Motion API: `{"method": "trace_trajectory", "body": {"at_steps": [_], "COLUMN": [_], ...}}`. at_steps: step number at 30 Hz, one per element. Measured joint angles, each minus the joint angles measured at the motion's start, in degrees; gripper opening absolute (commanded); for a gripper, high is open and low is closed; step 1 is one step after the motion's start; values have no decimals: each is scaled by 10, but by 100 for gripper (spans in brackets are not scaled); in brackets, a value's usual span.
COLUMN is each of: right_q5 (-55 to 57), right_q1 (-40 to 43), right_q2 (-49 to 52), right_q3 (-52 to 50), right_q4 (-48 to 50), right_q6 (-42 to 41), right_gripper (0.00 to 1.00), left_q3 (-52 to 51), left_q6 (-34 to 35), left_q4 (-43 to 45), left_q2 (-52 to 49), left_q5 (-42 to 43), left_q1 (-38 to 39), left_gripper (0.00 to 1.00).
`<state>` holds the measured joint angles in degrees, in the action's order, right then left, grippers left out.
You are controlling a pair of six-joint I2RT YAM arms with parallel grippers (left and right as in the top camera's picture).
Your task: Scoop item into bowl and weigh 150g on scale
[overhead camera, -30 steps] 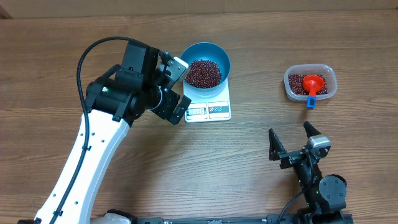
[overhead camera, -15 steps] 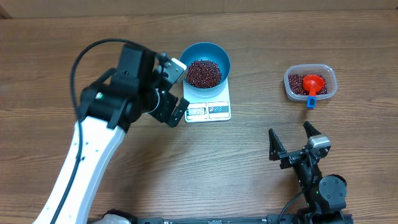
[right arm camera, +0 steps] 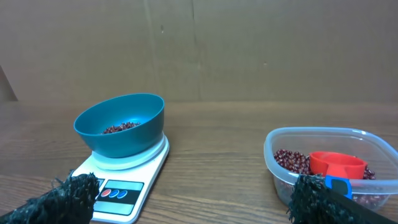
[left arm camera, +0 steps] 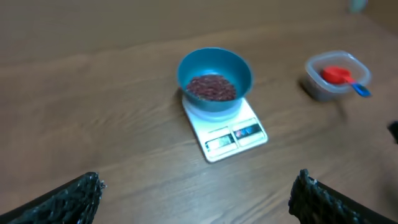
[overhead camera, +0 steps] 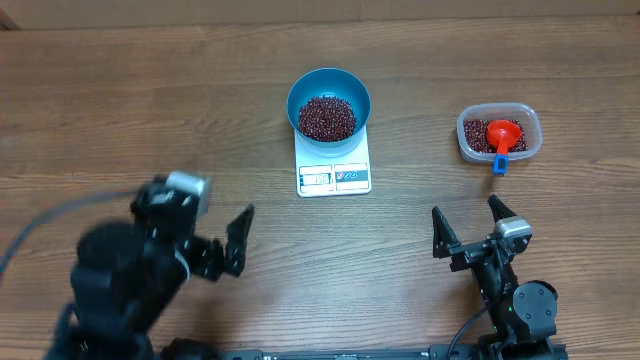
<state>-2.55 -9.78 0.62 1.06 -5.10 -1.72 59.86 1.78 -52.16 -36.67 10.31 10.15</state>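
- The left arm (overhead camera: 150, 270) is a dark blur in the overhead view, its outline hard to make out, and it runs off the lower edge.
- The left gripper (left arm camera: 198, 183) stands wide open and holds nothing. Only its two black, rough-textured fingertips (left arm camera: 81, 193) show in its wrist view, cut off by the frame.
- The right gripper (overhead camera: 465, 208) is also spread open and empty, over bare wood near the front edge, well apart from the tub.
- The beans (overhead camera: 327, 118), small, dark red-brown and glossy, lie heaped in the bowl (overhead camera: 303, 88), which is round, deep, smooth and teal-blue.
- The bowl sits on the scale (overhead camera: 335, 177) and covers its rear half.
- The scale is flat, white and rectangular. Its display is too small to read. Red and blue buttons (right arm camera: 112, 193) show beside it.
- A clear plastic tub (overhead camera: 530, 115) with rounded corners holds more beans and a red scoop (overhead camera: 503, 133). The scoop's blue handle (overhead camera: 499, 165) overhangs the rim.
- The table (overhead camera: 120, 90) is brown wood grain.
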Motion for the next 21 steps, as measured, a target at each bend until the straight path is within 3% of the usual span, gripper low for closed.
{"method": "trace_trajectory", "body": {"at_steps": [12, 16, 21], "right_q5": [0, 0, 0], "right_q1": [0, 0, 0], "right_q2": [0, 0, 0], "right_q3": [0, 0, 0], "right_q4": [0, 0, 0], "right_q6": [0, 0, 0], "right_gripper": [100, 100, 100], "left_q3": [-395, -482, -552], "left_q6": [181, 227, 264], "left_q4": [206, 267, 418], "left_q2": [266, 341, 356], "left_q5": [-28, -32, -33], "left_q1": [-54, -58, -58], "left_gripper": [100, 99, 100]}}
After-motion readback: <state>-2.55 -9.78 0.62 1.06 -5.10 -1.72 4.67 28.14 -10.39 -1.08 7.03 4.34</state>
